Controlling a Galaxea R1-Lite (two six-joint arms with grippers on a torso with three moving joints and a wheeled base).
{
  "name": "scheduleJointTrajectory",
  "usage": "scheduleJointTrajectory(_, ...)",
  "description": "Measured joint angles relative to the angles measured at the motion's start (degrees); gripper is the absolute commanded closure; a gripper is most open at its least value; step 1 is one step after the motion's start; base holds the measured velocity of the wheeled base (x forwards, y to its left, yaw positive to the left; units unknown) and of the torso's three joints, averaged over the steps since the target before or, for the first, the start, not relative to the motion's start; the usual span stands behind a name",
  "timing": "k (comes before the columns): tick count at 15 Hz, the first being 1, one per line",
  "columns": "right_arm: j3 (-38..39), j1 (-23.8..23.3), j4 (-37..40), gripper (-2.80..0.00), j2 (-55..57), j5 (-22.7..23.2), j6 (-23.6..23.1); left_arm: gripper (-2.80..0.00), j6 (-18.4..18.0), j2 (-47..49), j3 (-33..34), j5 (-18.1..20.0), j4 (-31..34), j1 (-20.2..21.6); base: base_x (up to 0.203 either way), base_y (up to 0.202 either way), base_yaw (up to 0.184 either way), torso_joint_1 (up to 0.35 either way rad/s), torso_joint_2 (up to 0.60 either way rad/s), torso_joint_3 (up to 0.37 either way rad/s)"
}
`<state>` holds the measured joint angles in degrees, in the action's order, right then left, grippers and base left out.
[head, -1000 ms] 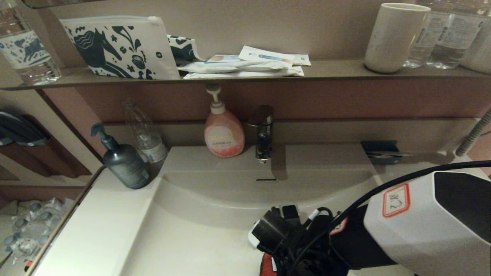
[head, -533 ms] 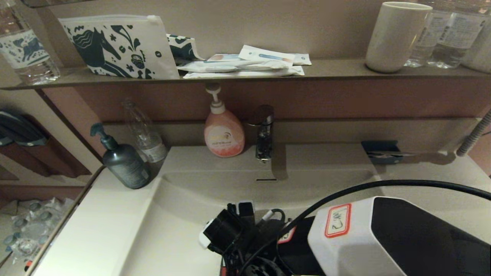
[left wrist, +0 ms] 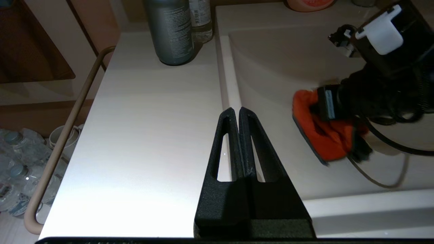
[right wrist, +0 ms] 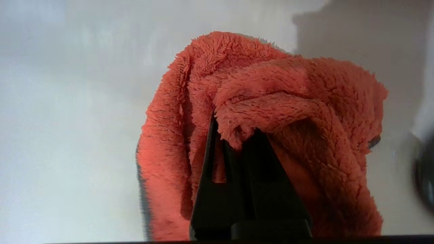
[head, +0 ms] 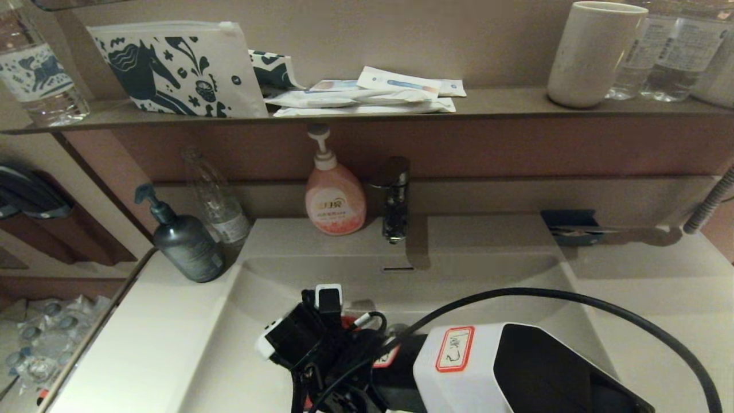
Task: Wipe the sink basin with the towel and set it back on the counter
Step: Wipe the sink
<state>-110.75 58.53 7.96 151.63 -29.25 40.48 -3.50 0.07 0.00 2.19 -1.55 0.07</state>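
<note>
Wiping step in hand: the right end effector (right wrist: 234, 135) was clamped on a bunched fold of the orange-red towel (right wrist: 271, 112), pressing it onto the floor of the sink basin (head: 470, 275), left of the middle in the head view. The left wrist view showed the towel (left wrist: 322, 139) crumpled under the right arm's wrist, flat on the basin floor (left wrist: 271, 67), near the basin's left wall and apart from it. In the head view the arm's body hid nearly all of the cloth – only small bits of red showed, at the frame's lower edge and behind the gripper. The left end effector (left wrist: 236, 113) hung above the surface (left wrist: 142, 135) just beside the basin's left rim, fingers pressed together, holding nothing, seemingly idle. A dark grey pump bottle (head: 186, 244) and a clear bottle (head: 215, 198) stood at the back left corner of the surface; a pink soap dispenser (head: 334, 198) and a chrome faucet (head: 393, 198) sat behind the basin. Judgement: wiping was mid-way, with the back wall and right half still to cover – coverage can't be confirmed. The next move would call for dragging the cloth across the floor with steady downward contact and the grip kept firm so the fold doesn't slip, then lifting it out to the surface. Risk: the wrist cabling snagging or the cloth bunching.
</note>
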Motion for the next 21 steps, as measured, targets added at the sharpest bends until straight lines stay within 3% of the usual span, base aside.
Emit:
scheduleJointTrajectory(2,0.1,-1.7,-4.3,0.00,-0.1,-0.2,-0.6,0.00,0.0,0.0,0.0,0.0,0.0,0.0,0.000,0.000,0.000,0.000,0.00,0.000)
scheduleJointTrajectory(7,3.3,-4.6,-4.9,0.00,-2.2,-2.1,-2.4,0.00,0.0,0.0,0.0,0.0,0.0,0.0,0.000,0.000,0.000,0.000,0.00,0.000)
scheduleJointTrajectory(21,31.7,-17.0,-10.0,0.00,-15.6,-4.1,-3.6,0.00,0.0,0.0,0.0,0.0,0.0,0.0,0.000,0.000,0.000,0.000,0.00,0.000)
